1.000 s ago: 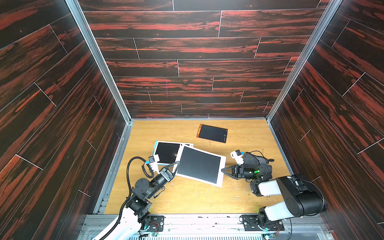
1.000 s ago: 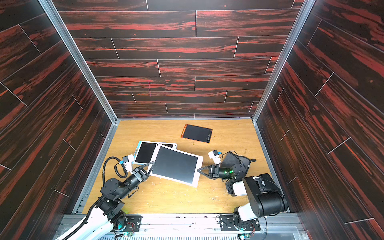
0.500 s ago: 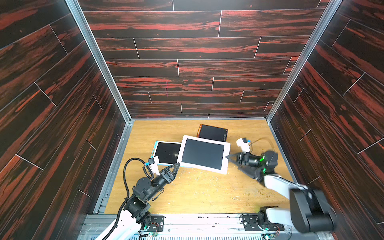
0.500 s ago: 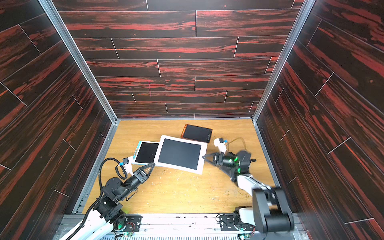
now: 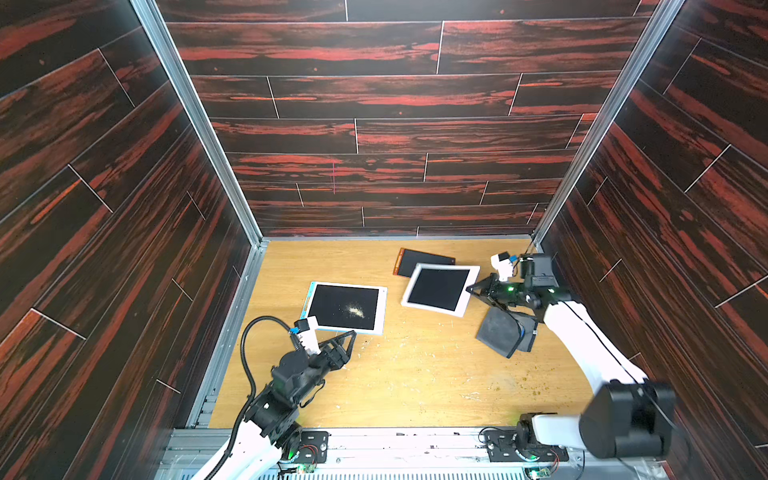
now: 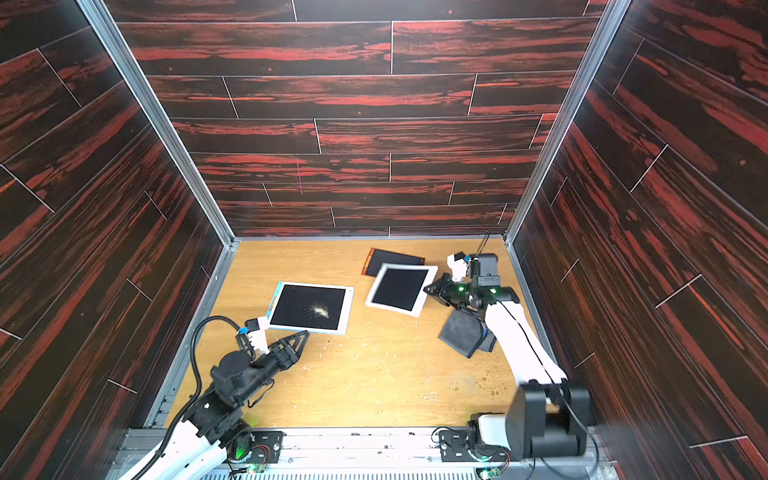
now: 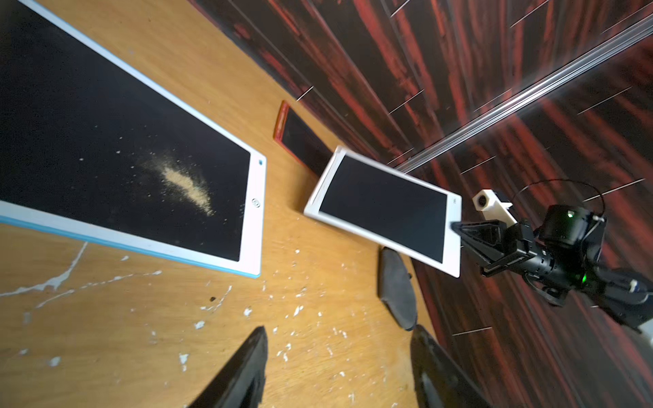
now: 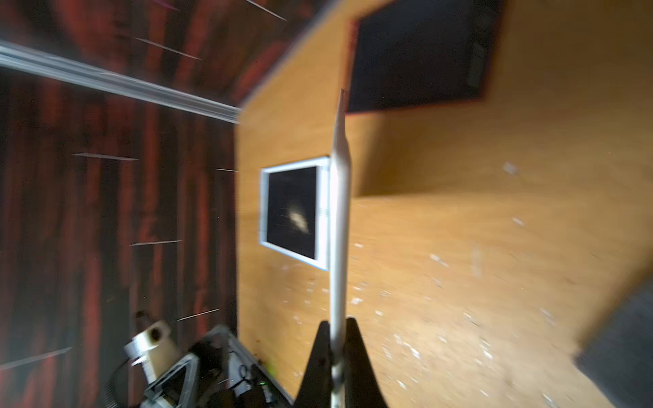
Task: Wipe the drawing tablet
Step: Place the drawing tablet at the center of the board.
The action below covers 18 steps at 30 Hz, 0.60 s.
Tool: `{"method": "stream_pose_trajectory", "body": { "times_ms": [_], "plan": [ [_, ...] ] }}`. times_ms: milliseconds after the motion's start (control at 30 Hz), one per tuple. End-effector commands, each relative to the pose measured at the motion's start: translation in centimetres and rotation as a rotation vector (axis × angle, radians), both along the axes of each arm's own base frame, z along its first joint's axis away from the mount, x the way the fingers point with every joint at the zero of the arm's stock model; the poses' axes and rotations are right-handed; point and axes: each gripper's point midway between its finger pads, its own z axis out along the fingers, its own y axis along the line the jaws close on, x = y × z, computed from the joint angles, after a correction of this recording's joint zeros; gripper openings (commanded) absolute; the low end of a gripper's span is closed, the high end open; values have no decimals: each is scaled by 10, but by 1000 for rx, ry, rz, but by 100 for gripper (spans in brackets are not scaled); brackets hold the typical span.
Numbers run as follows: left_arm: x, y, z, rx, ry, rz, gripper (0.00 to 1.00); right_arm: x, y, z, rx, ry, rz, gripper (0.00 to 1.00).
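My right gripper [image 5: 471,289] is clamped on the edge of a white tablet [image 5: 438,289], right of centre in both top views. The gripped side is lifted off the table [image 5: 415,374], and in frame its far corner overlaps a red-edged tablet [image 5: 419,257] behind it. The dusty tablet [image 5: 332,303], blue-trimmed with 1 pale patch of powder [image 5: 355,310] on its screen, lies flat left of centre. My left gripper [image 7: 339,353] sits just beside its lower edge, jaws apart, holding nothing. A grey cloth [image 5: 500,330] lies on the table, lower right of the white tablet.
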Motion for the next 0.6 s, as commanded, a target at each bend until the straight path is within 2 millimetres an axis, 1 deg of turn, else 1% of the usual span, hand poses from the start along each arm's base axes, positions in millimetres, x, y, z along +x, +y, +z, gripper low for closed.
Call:
{"method": "stream_pose_trajectory", "body": {
  "times_ms": [0, 100, 300, 433, 533, 567],
  "plan": [
    [2, -9, 12, 27, -31, -46, 64, -4, -5, -19, -60, 69, 20, 0],
    [2, -12, 14, 18, -40, -64, 64, 1, 1, -32, -19, 103, 43, 0],
    [-2, -12, 11, 46, -30, -81, 65, 9, 8, -70, 38, 216, 67, 0],
    [-6, -11, 6, 59, -20, -91, 65, 10, 6, -98, 31, 277, 64, 0],
    [-9, -9, 4, 56, -22, -90, 65, 11, 0, -113, 8, 296, 43, 6],
    [-10, -9, 5, 54, -25, -90, 65, 12, -2, -117, -1, 302, 37, 10]
  ]
}}
